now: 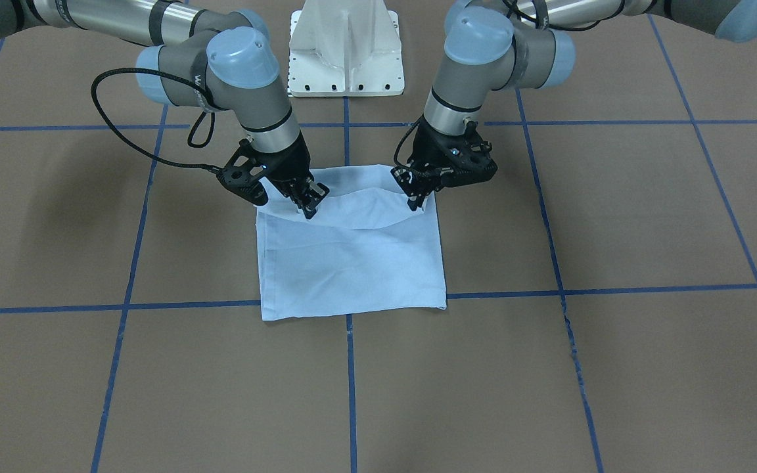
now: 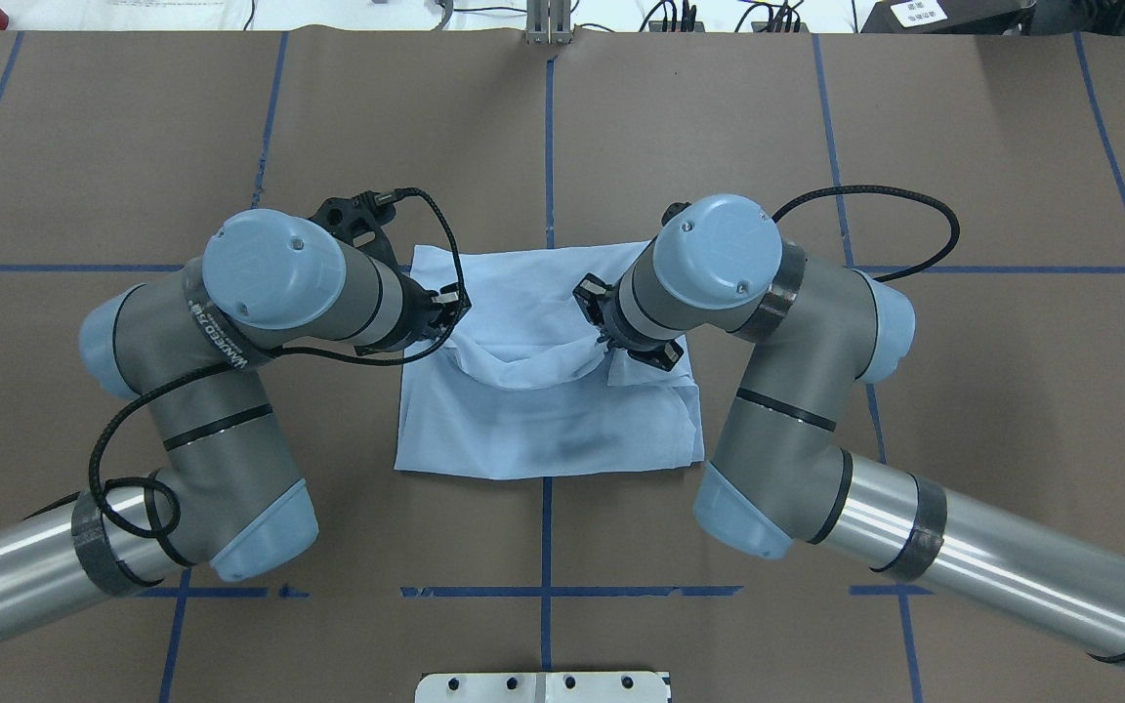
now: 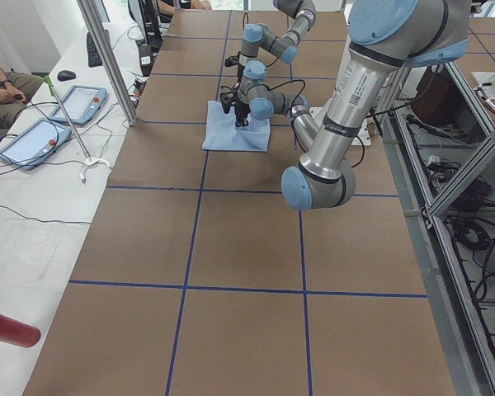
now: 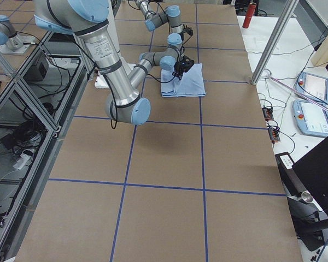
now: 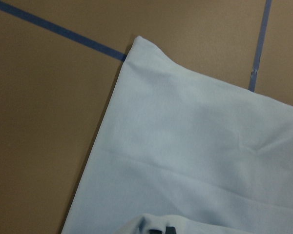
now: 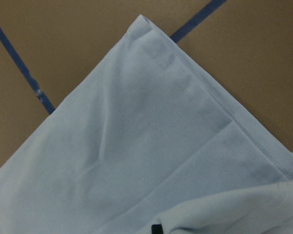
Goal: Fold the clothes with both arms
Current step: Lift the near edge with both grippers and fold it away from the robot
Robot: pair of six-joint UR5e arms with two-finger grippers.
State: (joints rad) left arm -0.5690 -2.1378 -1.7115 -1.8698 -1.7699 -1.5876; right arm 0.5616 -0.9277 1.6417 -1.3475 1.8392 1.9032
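Observation:
The light blue T-shirt [image 1: 352, 263] lies folded into a rectangle at the table's middle; its collar and chest print are hidden. My left gripper [image 1: 416, 200] and right gripper [image 1: 308, 209] are each shut on a lifted edge of the shirt, which they hold a little above its middle. The cloth sags between them. In the overhead view the left gripper [image 2: 447, 310] and right gripper [image 2: 604, 342] stand over the shirt [image 2: 543, 430]. The left wrist view [image 5: 185, 146] and right wrist view [image 6: 146, 146] show the shirt's flat far corners on the blue tape.
The brown table carries a grid of blue tape lines [image 1: 615, 289]. The white pedestal base [image 1: 345, 49] stands behind the shirt. Past the table's far edge are a side table with tablets [image 3: 33, 140], a metal post [image 3: 107, 58] and a red cylinder [image 3: 8, 328].

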